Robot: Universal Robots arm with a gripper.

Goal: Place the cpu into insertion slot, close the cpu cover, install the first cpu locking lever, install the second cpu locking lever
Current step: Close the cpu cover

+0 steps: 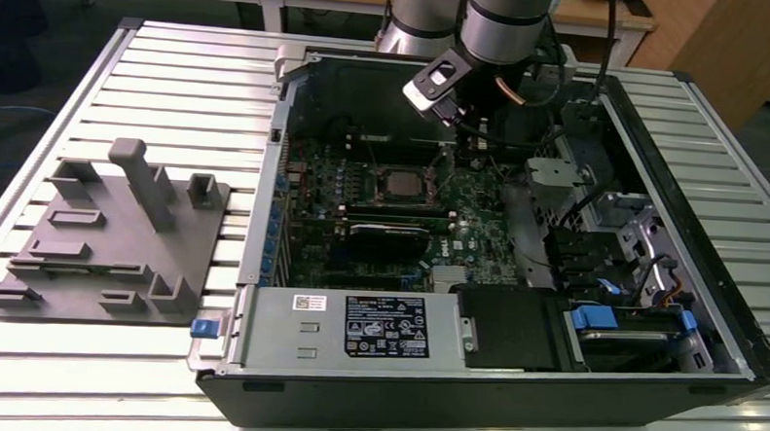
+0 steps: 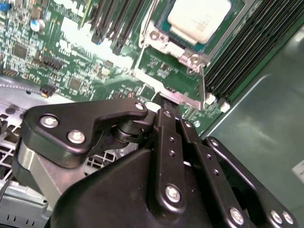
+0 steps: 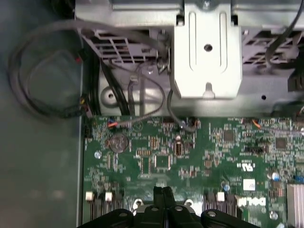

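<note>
The cpu (image 2: 199, 19), a pale silver square, lies in the insertion slot (image 1: 400, 184) on the green board inside the open computer case. The cpu cover (image 2: 184, 46), a thin silvery frame, lies flat around its top. A silver locking lever (image 2: 176, 97) runs along the socket's edge. My gripper (image 2: 167, 108) is just past that edge with its black fingers (image 3: 159, 194) pressed together, and the tips touch the lever's flat end. In the exterior view the gripper (image 1: 448, 145) hangs over the board just to the right of the socket.
A grey fixture block (image 1: 111, 233) stands on the slatted table at the exterior view's left. The case holds a labelled power supply (image 1: 354, 326), a black card (image 1: 384, 237), black memory slots (image 2: 247, 47), a metal bracket (image 3: 206, 52) and loose cables (image 3: 42, 71).
</note>
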